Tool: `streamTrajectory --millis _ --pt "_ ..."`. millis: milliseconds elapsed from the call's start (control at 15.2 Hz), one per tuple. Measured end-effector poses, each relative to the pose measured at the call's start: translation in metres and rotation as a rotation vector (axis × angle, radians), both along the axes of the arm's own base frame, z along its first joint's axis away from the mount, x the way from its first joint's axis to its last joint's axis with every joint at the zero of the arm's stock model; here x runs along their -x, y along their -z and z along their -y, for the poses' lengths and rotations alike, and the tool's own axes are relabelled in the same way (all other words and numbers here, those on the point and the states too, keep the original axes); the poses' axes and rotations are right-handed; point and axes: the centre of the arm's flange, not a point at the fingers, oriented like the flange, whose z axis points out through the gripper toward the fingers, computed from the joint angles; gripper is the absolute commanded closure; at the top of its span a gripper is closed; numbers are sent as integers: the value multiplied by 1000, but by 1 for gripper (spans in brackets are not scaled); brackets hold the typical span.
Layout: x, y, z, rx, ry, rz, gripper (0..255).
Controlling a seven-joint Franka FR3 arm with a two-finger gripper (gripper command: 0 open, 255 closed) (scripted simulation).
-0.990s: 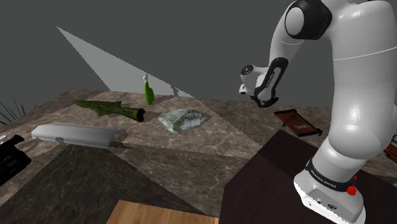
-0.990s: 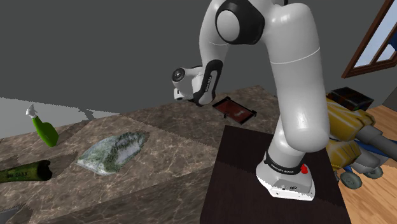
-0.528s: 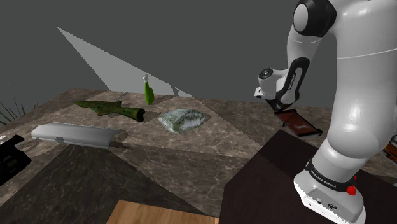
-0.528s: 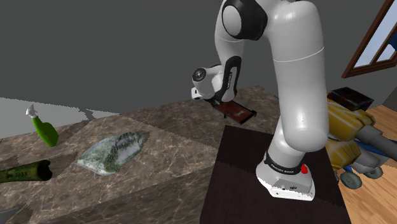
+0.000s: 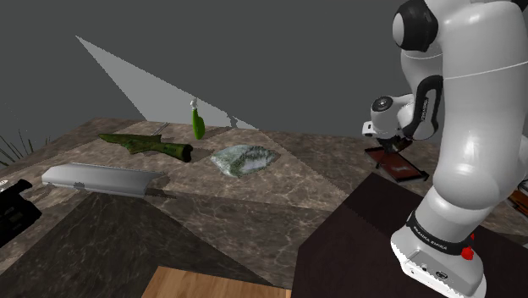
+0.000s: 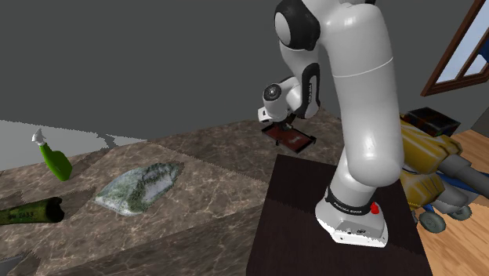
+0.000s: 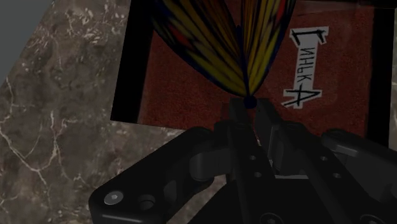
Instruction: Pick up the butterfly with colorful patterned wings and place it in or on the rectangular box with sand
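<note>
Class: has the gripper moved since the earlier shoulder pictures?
Yes. Holding the butterfly, the gripper moved toward the shoulder view's right, away from the green spray bottle, nearer the red box.

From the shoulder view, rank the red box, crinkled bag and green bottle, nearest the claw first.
1. red box, directly under the claw holding the butterfly.
2. crinkled bag, mid-table.
3. green bottle, beyond the bag, near the back edge.

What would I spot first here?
A big white arm towers at the shoulder view's right. Its black claw pinches a butterfly with stripy yellow wings, held over a red box.
</note>
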Motion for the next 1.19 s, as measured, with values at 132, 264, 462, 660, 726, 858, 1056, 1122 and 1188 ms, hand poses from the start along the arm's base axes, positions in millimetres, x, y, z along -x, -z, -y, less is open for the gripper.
streamTrajectory --millis 132,264,462,660,726,858,1056,1122,1188 --pt "8 6 3 -1 -2 0 255" --pt "9 14 3 -1 -3 -1 255" --pt "10 31 5 -1 -3 -1 255" --pt "10 43 4 -2 -3 -1 255" --pt "10 43 4 -2 -2 0 255" --pt "11 44 4 -2 -2 0 255" --pt "11 45 4 -2 -2 0 0" --pt "11 45 4 -2 -2 0 0" --pt "11 45 4 -2 -2 0 0"
